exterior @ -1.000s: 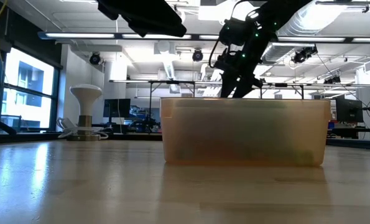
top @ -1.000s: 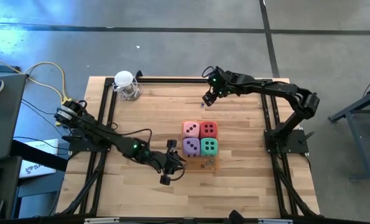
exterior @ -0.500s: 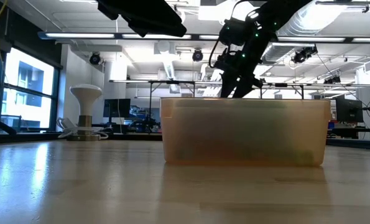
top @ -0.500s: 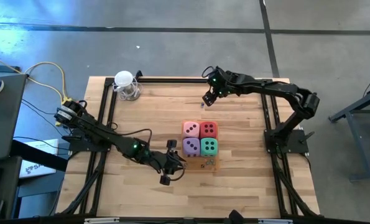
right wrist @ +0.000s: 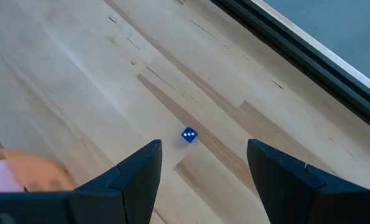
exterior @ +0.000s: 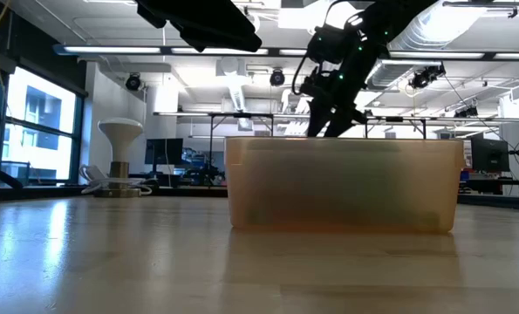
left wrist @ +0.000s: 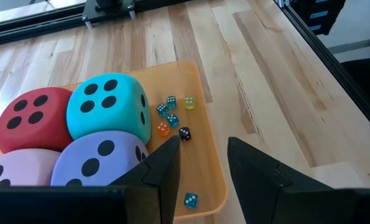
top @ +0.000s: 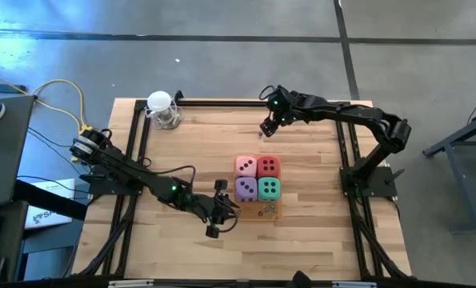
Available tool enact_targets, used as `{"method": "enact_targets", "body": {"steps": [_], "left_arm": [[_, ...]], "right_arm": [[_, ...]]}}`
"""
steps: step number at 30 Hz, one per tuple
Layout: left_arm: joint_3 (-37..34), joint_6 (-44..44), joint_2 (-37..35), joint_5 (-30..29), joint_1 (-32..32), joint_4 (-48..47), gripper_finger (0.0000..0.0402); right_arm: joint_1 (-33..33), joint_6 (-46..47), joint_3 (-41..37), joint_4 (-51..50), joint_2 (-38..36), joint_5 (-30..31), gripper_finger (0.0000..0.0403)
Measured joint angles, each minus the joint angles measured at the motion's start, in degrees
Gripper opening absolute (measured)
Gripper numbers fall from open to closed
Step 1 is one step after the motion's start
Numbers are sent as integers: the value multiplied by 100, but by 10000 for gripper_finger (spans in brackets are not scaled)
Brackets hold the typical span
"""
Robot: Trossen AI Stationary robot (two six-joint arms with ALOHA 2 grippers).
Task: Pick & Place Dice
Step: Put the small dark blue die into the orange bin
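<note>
Four big soft dice, pink (top: 246, 166), red (top: 268, 166), lilac (top: 246, 189) and teal (top: 269, 189), sit packed together in the orange tray (top: 276, 213). Several tiny dice (left wrist: 172, 115) lie on the tray's floor beside them. My left gripper (top: 222, 210) hovers open at the tray's near left corner, above the tray's rim (left wrist: 212, 180), with nothing between its fingers. My right gripper (top: 267, 128) hangs open above the far part of the table. A tiny blue die (right wrist: 189, 135) lies on the wood below it, ahead of the fingertips.
A white stand (top: 162, 108) stands at the table's far left corner. Black frame rails (top: 346, 152) run along the table's sides. In the low view the tray's wall (exterior: 342, 183) hides the dice. Bare wood lies left and right of the tray.
</note>
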Motion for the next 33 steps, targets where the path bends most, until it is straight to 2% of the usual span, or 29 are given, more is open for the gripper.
{"method": "enact_targets", "body": {"steps": [33], "left_arm": [[0, 0, 4, 1, 0, -7, 127]], "right_arm": [[0, -4, 0, 170, -2, 58, 229]]}}
